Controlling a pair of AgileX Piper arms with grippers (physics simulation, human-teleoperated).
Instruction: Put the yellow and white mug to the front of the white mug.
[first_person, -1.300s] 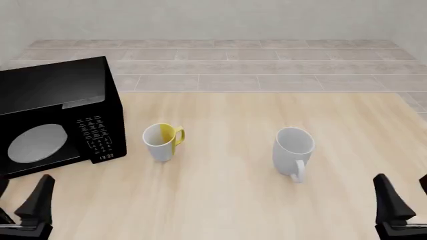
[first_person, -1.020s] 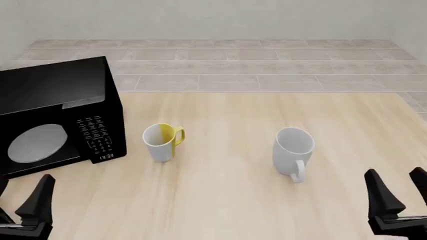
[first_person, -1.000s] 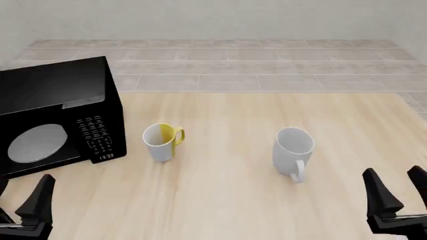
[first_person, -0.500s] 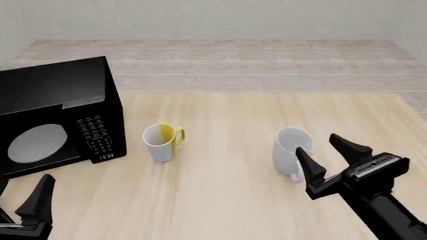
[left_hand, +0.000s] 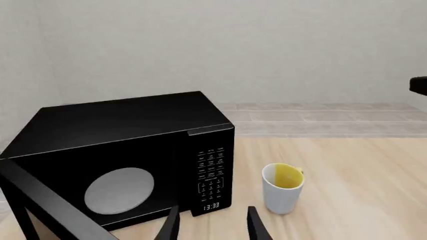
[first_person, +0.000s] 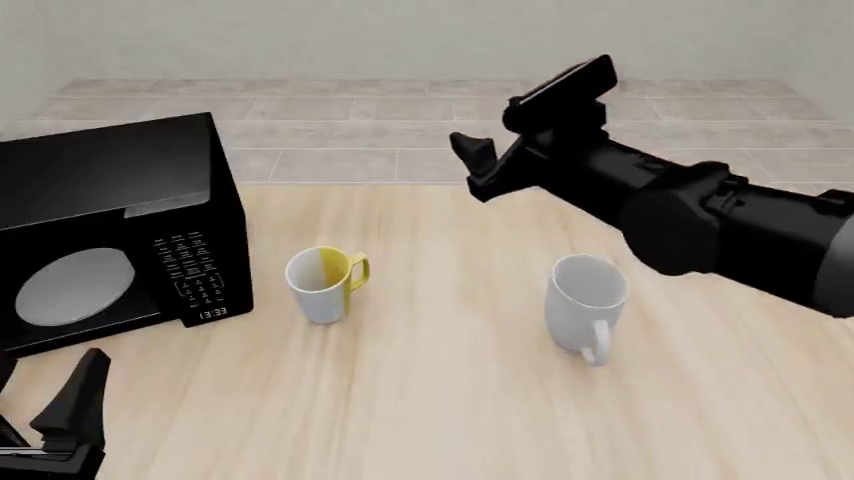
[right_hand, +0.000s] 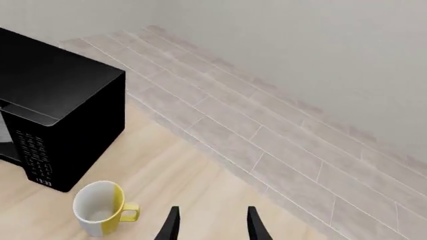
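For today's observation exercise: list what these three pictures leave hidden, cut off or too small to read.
- White mug: seen only in the front view; neither wrist view shows it.
- Left tool: cut by the front view's bottom edge.
- Right tool: cut by the right wrist view's bottom edge.
- Microwave keypad labels: too small in every view.
- Yellow and white mug: its handle barely peeks past the body in the left wrist view.

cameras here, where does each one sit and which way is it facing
Front view: fixed above the arms' side, looking forward and down at the table, microwave, yellow and white mug and white mug; right arm raised across the view, left tool low at the near left.
Left wrist view: low behind the left tool, facing microwave and yellow and white mug.
Right wrist view: high behind the right tool, looking across the table at the back wall, tilted.
All three share the yellow and white mug and microwave.
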